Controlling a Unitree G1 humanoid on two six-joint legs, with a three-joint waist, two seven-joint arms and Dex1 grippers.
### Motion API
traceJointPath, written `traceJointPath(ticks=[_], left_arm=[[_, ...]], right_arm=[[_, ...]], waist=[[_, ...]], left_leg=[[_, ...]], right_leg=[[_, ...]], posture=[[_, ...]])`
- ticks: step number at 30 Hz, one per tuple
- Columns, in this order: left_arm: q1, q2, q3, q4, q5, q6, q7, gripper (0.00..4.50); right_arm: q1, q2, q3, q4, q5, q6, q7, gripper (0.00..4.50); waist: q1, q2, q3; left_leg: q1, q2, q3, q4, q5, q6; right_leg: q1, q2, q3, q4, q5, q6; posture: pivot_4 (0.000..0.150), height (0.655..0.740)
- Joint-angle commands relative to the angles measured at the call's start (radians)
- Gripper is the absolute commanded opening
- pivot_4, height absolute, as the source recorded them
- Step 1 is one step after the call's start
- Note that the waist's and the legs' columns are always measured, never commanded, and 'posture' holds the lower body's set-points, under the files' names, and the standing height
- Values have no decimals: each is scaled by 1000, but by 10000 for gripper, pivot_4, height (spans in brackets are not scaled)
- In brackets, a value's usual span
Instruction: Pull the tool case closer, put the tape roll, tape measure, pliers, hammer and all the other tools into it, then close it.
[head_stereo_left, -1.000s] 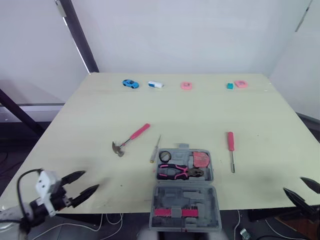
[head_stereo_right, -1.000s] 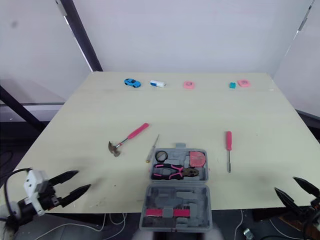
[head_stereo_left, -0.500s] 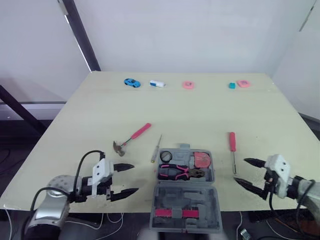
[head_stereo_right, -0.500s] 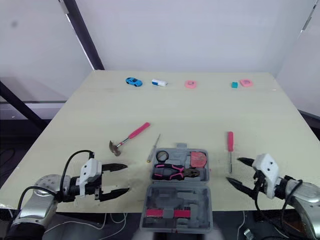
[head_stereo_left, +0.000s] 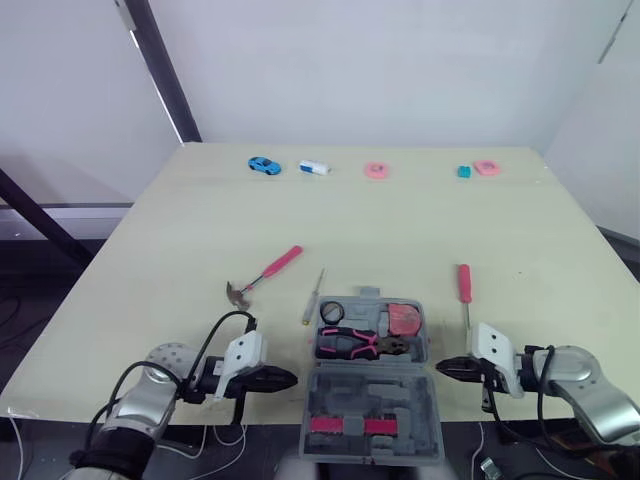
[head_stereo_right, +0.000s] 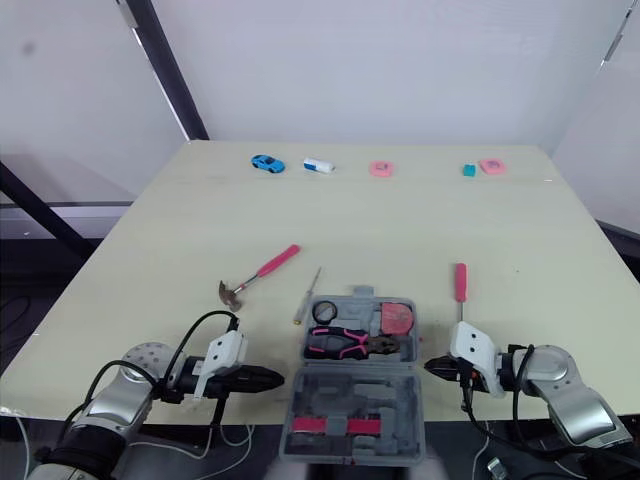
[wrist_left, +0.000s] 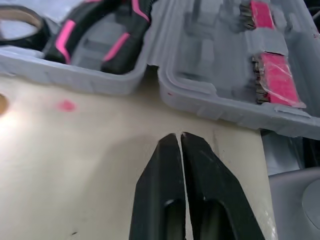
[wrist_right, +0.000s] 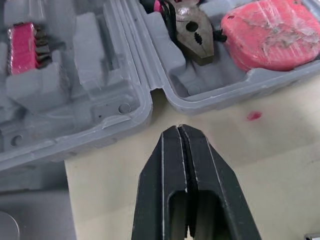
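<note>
Table (head_stereo_left: 400, 220) held open case (head_stereo_left: 372, 388) w/ pliers (head_stereo_left: 360, 344), tape roll (head_stereo_left: 331, 312) & tape measure (head_stereo_left: 404, 319) in. Hammer (head_stereo_left: 262, 278), awl (head_stereo_left: 312, 298) & screwdriver (head_stereo_left: 463, 300) lay beyond case, unpacked. L gripper (head_stereo_left: 283, 378) & R gripper (head_stereo_left: 446, 368) flanked case, jaws closed, empty.

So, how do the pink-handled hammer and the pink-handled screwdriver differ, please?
The pink-handled hammer lies slanted, left of the open grey plastic tool case; the pink-handled screwdriver lies nearly straight, on its right. The hammer ends in a broad metal head, the screwdriver in a thin shaft. Both rest on the table, outside it.
</note>
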Motion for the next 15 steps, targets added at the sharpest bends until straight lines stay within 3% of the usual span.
traceJointPath(ticks=[1,15], left_arm=[[-32,-13,-18,23,13,-13,7,484],[-58,-27,-33,81,32,-20,16,484]], right_arm=[[-29,16,16,6,-14,-14,-2,0],[-46,65,49,1,-29,-14,-8,0]], waist=[[0,0,0],[-4,0,0]], left_leg=[[0,0,0,0,0,0],[0,0,0,0,0,0]], right_leg=[[0,0,0,0,0,0],[0,1,0,1,1,1]], posture=[[1500,7400],[1500,7400]])
